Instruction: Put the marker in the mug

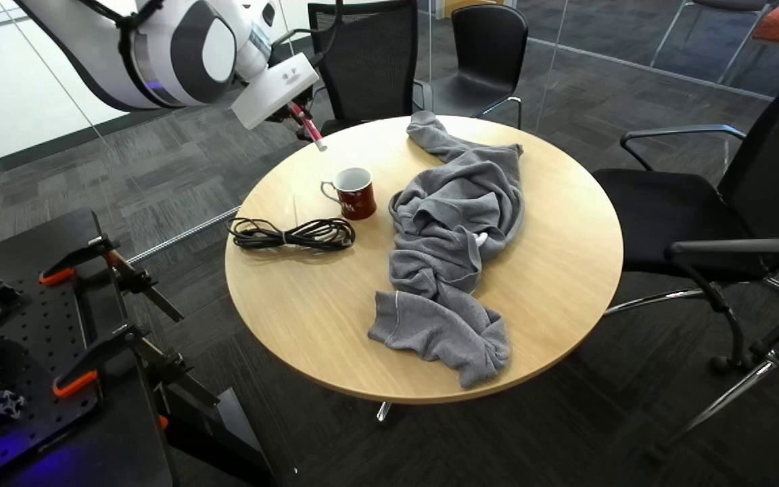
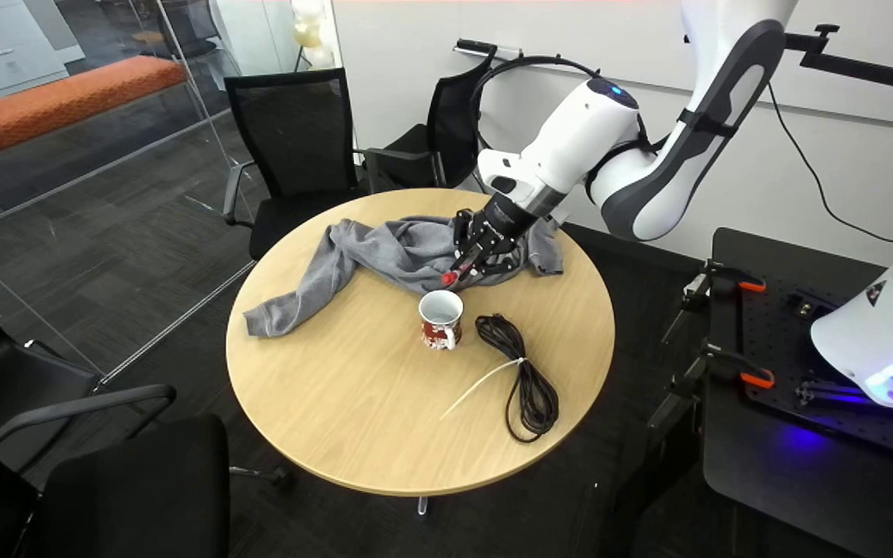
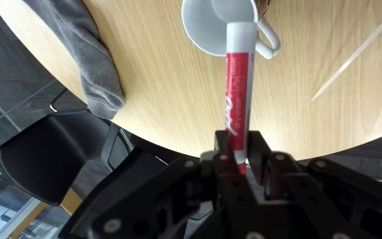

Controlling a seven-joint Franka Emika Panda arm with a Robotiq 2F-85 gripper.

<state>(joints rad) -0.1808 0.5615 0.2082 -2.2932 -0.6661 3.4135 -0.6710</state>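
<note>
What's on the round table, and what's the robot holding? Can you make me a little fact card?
Place: round wood-coloured table
Held by the fingers: red-and-white marker
Mug: upright, dark red outside, white inside
Marker in the mug: not yet
Beside the mug: black cable, coiled
Also on the table: crumpled grey cloth
Around the table: black chairs

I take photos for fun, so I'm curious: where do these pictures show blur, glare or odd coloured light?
Wrist view: the gripper looks soft, probably too near the lens; the dry-erase marker is softened too, though some lettering reads; glare whitens parts of the tabletop. In both exterior views, a blue glow tints the black bench.
</note>
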